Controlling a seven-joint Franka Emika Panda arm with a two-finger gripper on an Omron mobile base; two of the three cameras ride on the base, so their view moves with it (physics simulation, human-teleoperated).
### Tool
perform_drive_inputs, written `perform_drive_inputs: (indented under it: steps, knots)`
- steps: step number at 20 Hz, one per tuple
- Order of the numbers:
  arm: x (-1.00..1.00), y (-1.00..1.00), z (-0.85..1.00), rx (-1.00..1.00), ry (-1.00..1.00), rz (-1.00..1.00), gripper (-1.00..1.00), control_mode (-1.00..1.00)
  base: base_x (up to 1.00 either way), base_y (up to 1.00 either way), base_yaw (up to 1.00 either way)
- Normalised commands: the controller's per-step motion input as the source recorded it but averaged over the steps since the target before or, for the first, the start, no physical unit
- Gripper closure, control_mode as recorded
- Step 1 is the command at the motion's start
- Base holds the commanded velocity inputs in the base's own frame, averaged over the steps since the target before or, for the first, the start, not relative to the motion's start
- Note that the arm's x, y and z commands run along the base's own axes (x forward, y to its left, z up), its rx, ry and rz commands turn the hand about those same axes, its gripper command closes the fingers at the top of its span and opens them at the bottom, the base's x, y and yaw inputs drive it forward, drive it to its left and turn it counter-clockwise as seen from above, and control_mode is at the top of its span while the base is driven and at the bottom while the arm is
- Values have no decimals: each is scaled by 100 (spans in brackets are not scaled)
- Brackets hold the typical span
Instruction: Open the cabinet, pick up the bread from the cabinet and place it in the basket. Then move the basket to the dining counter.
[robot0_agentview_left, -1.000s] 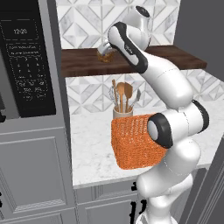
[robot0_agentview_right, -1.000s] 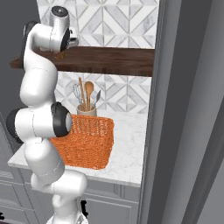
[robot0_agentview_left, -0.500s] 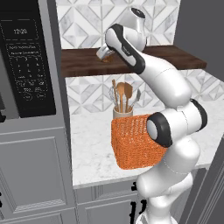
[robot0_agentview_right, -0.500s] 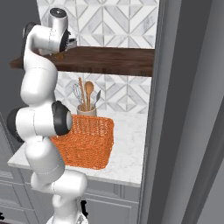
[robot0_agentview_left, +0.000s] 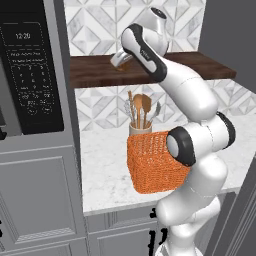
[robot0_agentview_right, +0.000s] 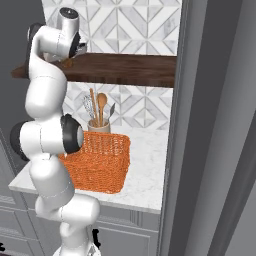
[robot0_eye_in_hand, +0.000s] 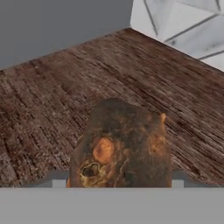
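We log: bread (robot0_eye_in_hand: 120, 146), lumpy, dark-crusted, golden patches, lower centre, on grainy wooden shelf (robot0_eye_in_hand: 52, 100); orange woven basket (robot0_agentview_left: 152, 162); end effector (robot0_agentview_left: 120, 61) closure indeterminable.

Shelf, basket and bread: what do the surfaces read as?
Shelf: dark wood, matte, streaky grain visible. Basket: bright orange woven wicker, open-mesh sides. Bread: baked crust, mottled dark brown with golden-orange patches, rough and dull. All rendered, so this goes by look only.

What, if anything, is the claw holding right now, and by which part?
It cannot be told: the claw is right at the bread on the wooden shelf, but its fingertips are hidden.
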Motion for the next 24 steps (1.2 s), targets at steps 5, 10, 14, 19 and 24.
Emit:
perform_drive_inputs:
  steps: [5, 10, 14, 19, 24]
  knots:
    - [-70, 0, 1, 0, -6, -10, 100, -100, 0, 0, 0]
    - [-100, -12, 0, 0, -20, -28, 100, -100, 0, 0, 0]
    - [-100, -16, 0, 2, -15, -31, 100, -100, 0, 0, 0]
    - [-100, -38, 0, 0, 0, -28, 100, -100, 0, 0, 0]
    - [-100, -54, -14, 0, 0, -26, 100, -100, 0, 0, 0]
